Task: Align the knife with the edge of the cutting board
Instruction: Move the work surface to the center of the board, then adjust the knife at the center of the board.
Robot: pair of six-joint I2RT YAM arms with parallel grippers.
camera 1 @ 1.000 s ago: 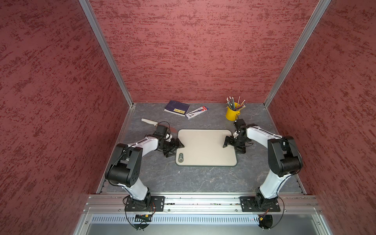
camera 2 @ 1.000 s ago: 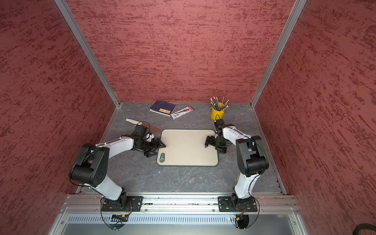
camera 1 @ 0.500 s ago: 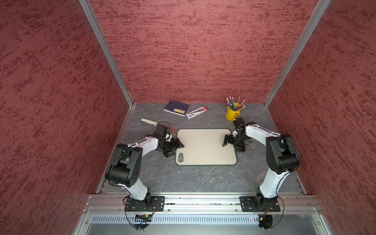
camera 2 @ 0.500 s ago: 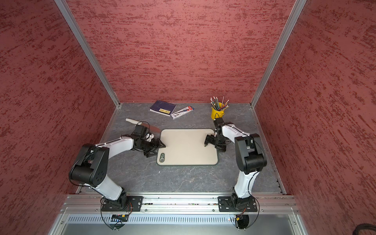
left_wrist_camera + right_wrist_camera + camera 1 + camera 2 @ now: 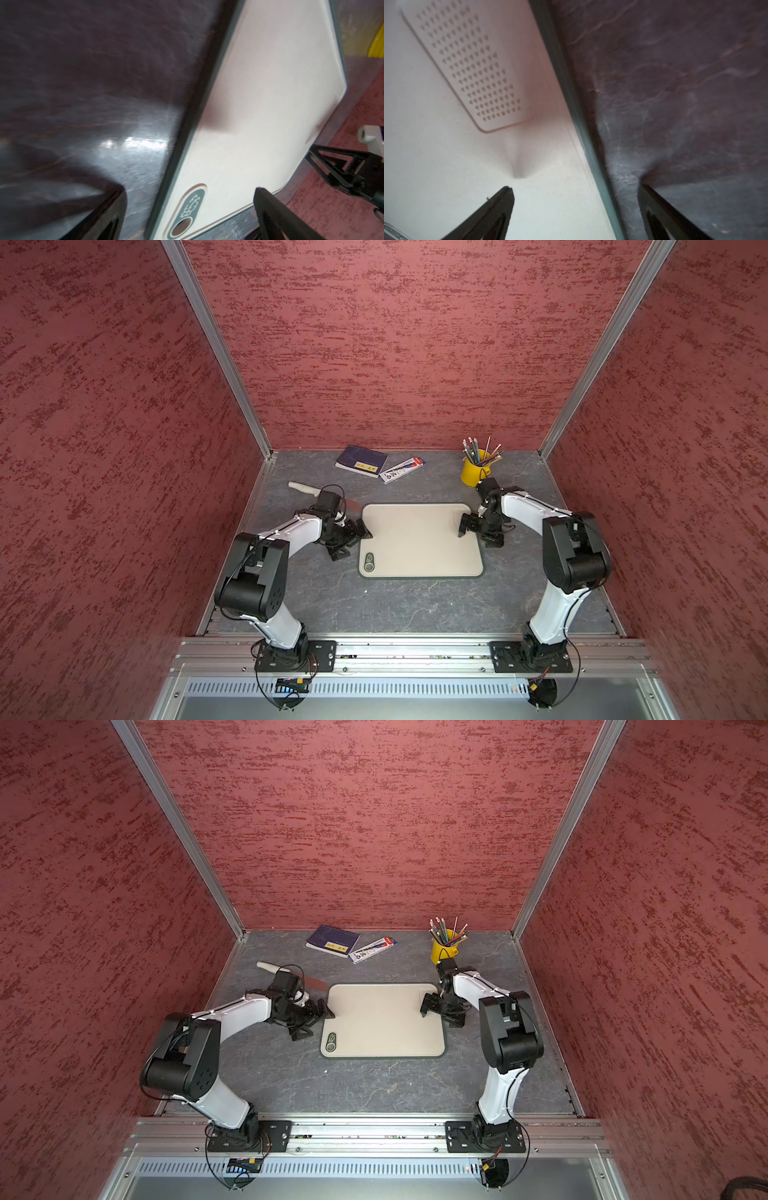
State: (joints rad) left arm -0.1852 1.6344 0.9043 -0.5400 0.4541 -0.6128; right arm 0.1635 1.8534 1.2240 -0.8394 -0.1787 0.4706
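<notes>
On the table (image 5: 415, 605), one cutting board (image 5: 419, 539) lies at the middle, its long sides parallel to the near edge. The left gripper (image 5: 352, 542) straddles the board's left short edge, fingers (image 5: 270, 212) spread wide and clamping nothing. The right gripper (image 5: 478, 533) straddles the right short edge, fingers (image 5: 496, 212) likewise apart. One knife (image 5: 302, 487) lies off the board beyond the left gripper. Its long axis runs diagonally, handle toward the table's far-left corner, blade toward the board's far-left corner. Near the far edge are one booklet (image 5: 361, 461), one pen pack (image 5: 402, 470) and one yellow cup of pencils (image 5: 473, 475). The board has shifted slightly toward the far edge since a second ago; the knife lies as before.
</notes>
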